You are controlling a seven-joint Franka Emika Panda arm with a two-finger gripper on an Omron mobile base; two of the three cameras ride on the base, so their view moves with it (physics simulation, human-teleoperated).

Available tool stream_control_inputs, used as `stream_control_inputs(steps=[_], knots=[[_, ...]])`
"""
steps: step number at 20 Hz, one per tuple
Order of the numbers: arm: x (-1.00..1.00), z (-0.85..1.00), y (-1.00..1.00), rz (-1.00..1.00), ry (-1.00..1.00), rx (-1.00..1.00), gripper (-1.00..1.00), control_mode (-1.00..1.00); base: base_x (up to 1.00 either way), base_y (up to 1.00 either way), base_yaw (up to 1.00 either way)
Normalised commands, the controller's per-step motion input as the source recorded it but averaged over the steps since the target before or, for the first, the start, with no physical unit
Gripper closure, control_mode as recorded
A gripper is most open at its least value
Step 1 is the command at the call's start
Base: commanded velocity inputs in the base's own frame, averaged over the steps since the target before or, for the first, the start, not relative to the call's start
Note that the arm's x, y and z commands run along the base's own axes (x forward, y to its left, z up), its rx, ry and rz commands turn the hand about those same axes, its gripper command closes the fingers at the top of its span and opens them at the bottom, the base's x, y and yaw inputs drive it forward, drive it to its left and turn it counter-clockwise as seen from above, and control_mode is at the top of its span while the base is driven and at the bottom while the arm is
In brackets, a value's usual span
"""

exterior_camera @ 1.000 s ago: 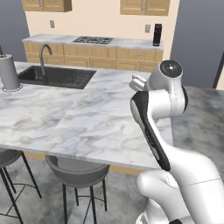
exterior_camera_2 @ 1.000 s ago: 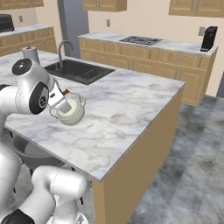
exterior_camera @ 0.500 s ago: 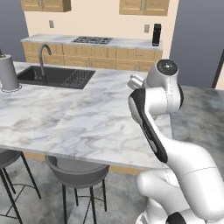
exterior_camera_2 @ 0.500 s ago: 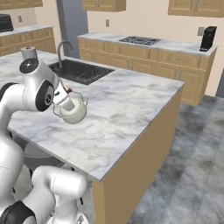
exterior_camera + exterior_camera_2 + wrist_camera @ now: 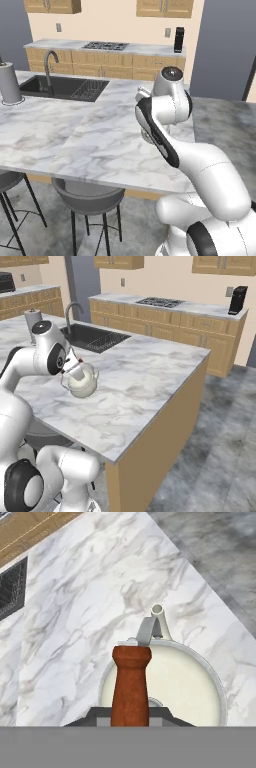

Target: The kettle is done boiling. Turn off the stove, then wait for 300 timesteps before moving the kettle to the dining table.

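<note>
Now your end effector point(image 5: 76, 369) is clamped on the wooden bar point(image 5: 130, 684) of the kettle point(image 5: 82, 382), carrying it by the handle so it hangs upright just over the marbled surface point(image 5: 150, 381), ready to set down.

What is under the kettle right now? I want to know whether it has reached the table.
Under the kettle lies the marbled dining table; the gripper is shut on its wooden handle. Whether its base touches the slab or hangs just above cannot be seen: the kettle's own body covers that spot.
</note>
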Motion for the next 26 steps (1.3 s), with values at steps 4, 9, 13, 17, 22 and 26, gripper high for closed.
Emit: stream_control_inputs(steps=[4, 9, 13, 17, 22, 26], knots=[[0.07, -0.30, 0.00, 0.01, 0.12, 0.03, 1.00, -1.00, 0.00, 0.00, 0.00], [0.04, -0.31, 0.00, 0.01, 0.05, 0.00, 1.00, -1.00, 0.00, 0.00, 0.00], [0.00, -0.29, 0.01, 0.01, 0.00, 0.00, 1.00, -1.00, 0.00, 0.00, 0.00], [0.00, -0.27, 0.03, 0.00, 0.00, 0.00, 1.00, -1.00, 0.00, 0.00, 0.00], [0.07, -0.20, 0.04, 0.00, 0.00, 0.00, 1.00, -1.00, 0.00, 0.00, 0.00], [0.19, -0.07, 0.00, 0.00, 0.00, 0.00, 1.00, -1.00, 0.00, 0.00, 0.00]])
